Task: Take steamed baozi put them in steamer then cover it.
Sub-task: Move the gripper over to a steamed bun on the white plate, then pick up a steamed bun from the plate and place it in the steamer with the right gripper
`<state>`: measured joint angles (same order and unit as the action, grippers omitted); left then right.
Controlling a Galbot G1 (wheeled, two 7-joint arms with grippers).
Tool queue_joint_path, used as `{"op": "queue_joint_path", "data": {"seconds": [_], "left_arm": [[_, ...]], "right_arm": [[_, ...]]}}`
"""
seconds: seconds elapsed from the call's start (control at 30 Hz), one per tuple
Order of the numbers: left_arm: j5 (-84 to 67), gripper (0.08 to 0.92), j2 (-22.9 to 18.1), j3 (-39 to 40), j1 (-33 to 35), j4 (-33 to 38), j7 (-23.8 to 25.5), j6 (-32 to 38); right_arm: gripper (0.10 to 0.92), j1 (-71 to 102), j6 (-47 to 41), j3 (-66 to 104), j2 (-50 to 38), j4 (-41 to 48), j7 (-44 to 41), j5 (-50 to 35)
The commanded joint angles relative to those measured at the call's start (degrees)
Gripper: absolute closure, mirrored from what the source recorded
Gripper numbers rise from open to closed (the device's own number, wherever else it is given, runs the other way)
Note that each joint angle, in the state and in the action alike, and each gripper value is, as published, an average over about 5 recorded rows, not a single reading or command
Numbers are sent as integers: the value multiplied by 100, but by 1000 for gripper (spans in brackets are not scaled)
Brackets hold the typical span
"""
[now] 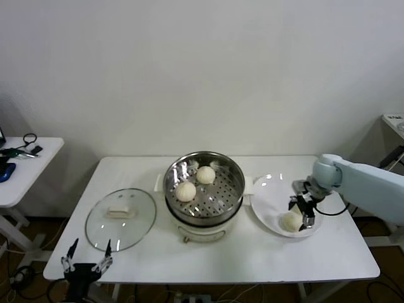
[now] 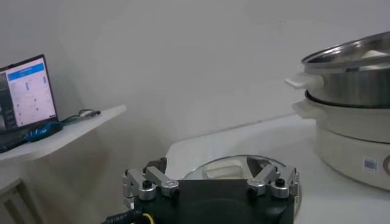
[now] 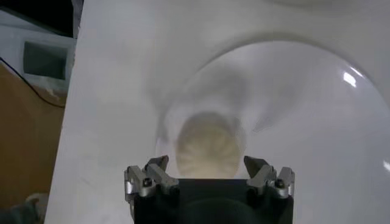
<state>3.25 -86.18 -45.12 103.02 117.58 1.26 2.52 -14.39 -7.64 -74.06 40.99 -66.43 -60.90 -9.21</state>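
Observation:
The steel steamer (image 1: 204, 192) stands at the table's middle with two baozi (image 1: 185, 191) (image 1: 205, 175) on its perforated tray. To its right a white plate (image 1: 268, 189) holds one baozi (image 1: 290, 221). My right gripper (image 1: 302, 213) hangs open just above that baozi, which in the right wrist view (image 3: 207, 146) lies between the spread fingers, untouched. The glass cover (image 1: 120, 218) lies flat on the table left of the steamer. My left gripper (image 1: 86, 255) waits open at the front-left table edge, short of the cover (image 2: 234, 167).
A white side table (image 1: 25, 164) with cables and a laptop (image 2: 24, 91) stands off to the left. The steamer's white base and handle (image 2: 353, 128) rise to one side of the left gripper. Another table corner (image 1: 394, 120) shows at far right.

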Motion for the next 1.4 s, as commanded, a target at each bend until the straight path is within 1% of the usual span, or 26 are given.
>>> {"op": "queue_joint_path", "data": {"seconds": [0.03, 0.57, 0.83, 1.0, 1.2, 1.4], "left_arm": [[3, 177, 11, 0, -13, -25, -5, -3], [13, 177, 11, -2, -16, -46, -25, 1], [10, 177, 11, -4, -2, -40, -36, 8], [10, 177, 6, -2, 9, -28, -37, 16], [8, 177, 18, -16, 42, -11, -36, 17], [58, 177, 8, 27, 33, 3, -34, 13]], "right_arm": [[203, 348, 37, 184, 236, 375, -3, 138], [207, 275, 94, 187, 362, 557, -57, 159], [275, 155, 149, 77, 382, 563, -89, 149], [301, 44, 270, 24, 385, 549, -96, 133], [315, -662, 804, -357, 375, 313, -192, 139], [313, -1882, 1734, -895, 571, -141, -305, 350]]}}
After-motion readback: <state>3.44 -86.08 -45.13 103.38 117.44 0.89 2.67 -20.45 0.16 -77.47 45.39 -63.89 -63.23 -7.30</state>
